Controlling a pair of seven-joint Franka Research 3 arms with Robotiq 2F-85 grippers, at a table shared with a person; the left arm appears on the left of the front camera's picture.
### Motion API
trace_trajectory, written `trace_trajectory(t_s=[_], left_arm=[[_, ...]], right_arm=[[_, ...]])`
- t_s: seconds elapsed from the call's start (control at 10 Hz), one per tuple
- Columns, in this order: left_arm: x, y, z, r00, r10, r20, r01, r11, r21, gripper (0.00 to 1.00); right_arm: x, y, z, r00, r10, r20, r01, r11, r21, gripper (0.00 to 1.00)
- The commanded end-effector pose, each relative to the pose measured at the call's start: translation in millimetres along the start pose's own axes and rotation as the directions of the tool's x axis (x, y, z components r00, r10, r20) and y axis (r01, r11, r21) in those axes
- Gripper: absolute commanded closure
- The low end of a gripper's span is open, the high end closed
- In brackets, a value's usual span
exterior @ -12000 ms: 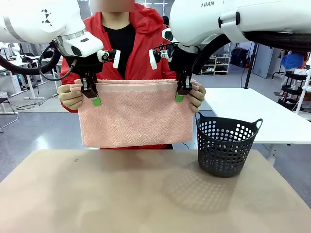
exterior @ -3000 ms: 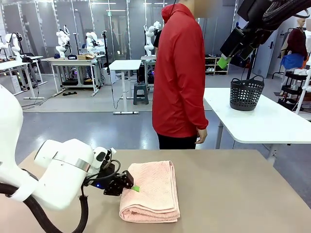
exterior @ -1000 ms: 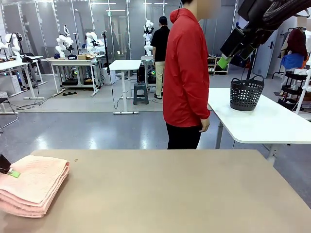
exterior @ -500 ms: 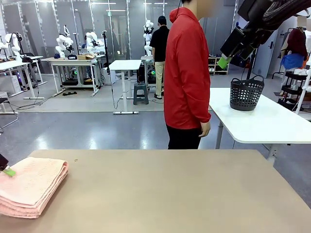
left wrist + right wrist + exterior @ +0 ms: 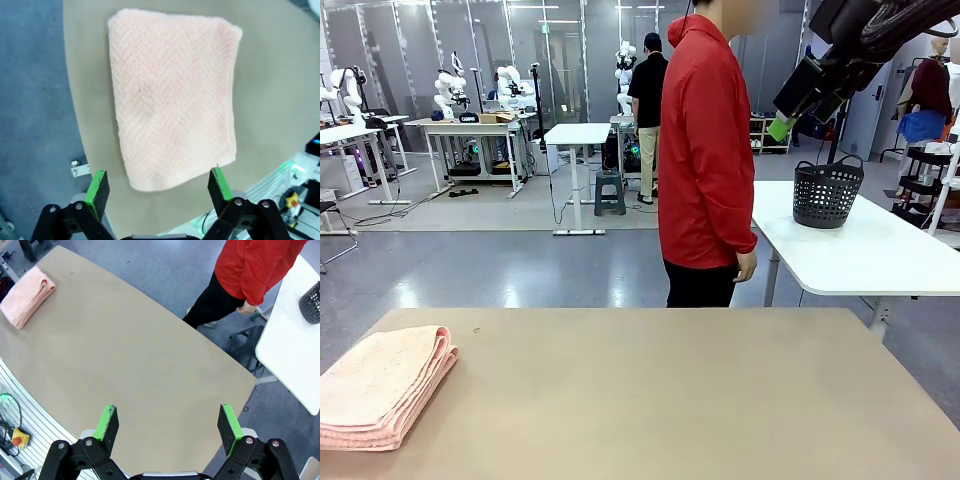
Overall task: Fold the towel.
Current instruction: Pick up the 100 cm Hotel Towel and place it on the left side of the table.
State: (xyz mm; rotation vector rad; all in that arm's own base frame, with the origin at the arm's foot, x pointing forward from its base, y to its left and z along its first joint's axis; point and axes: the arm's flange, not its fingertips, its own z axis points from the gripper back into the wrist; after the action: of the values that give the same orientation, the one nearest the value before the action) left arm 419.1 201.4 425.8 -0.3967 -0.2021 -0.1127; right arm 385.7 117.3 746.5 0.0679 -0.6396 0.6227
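Observation:
The towel [image 5: 378, 388] lies folded into a thick pink stack at the left end of the tan table [image 5: 660, 400]. From above, the towel [image 5: 170, 95] is a neat rectangle near the table's edge. My left gripper [image 5: 159, 186] hangs over it, open and apart from the cloth, nothing between its green pads. High above the table my right gripper [image 5: 169, 429] is open too, and the towel [image 5: 27, 295] is small at that view's upper left. In the front view my right gripper's green pad [image 5: 781, 127] shows at the upper right.
A person in a red jacket [image 5: 705, 150] stands side-on at the table's far edge, hand hanging down. A dark basket [image 5: 828, 192] sits on a white table [image 5: 860, 250] behind to the right. Other tables and a second person stand farther back.
My left gripper has let go of the towel, opened and pulled out of the front view. The towel's stack settled flat at the left end. The right arm moved up and to the side.

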Motion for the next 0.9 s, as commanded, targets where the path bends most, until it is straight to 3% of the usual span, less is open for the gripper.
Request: trace_trajectory(t_s=[0.0,0.8], left_arm=[[-16.0,-17.6,5.8,0.999,-0.039,-0.003,0.039,0.999,0.029,0.00],[-6.0,-8.6,7.5,1.000,-0.024,0.003,0.024,1.000,0.014,0.00]], right_arm=[[-0.7,-0.8,0.5,1.000,0.007,-0.006,-0.007,1.000,0.002,0.00],[-0.7,-0.8,0.5,1.000,0.007,-0.006,-0.007,1.000,0.002,0.00]])
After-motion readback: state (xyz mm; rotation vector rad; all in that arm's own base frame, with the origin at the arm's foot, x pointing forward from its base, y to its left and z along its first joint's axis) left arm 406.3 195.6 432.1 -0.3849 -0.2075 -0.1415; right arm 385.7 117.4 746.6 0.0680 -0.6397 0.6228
